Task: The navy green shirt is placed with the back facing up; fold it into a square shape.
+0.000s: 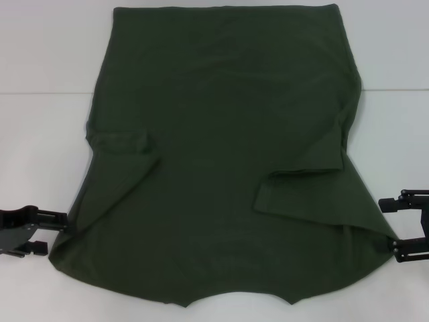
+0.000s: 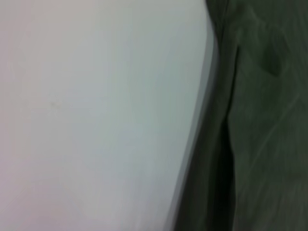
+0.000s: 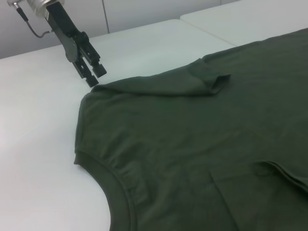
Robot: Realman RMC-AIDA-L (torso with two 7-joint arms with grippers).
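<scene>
The navy green shirt (image 1: 221, 168) lies lengthwise near-to-far between the left gripper (image 1: 57, 231) and right gripper (image 1: 387, 225), each at a near shoulder, fingers open.

We see the navy green shirt (image 1: 221, 168) as a plain dark olive green, with no print or pattern anywhere on its fabric. Under it the table (image 1: 40, 134) is plain white. Both the left gripper (image 1: 57, 231) and right gripper (image 1: 389, 225) are black.
</scene>
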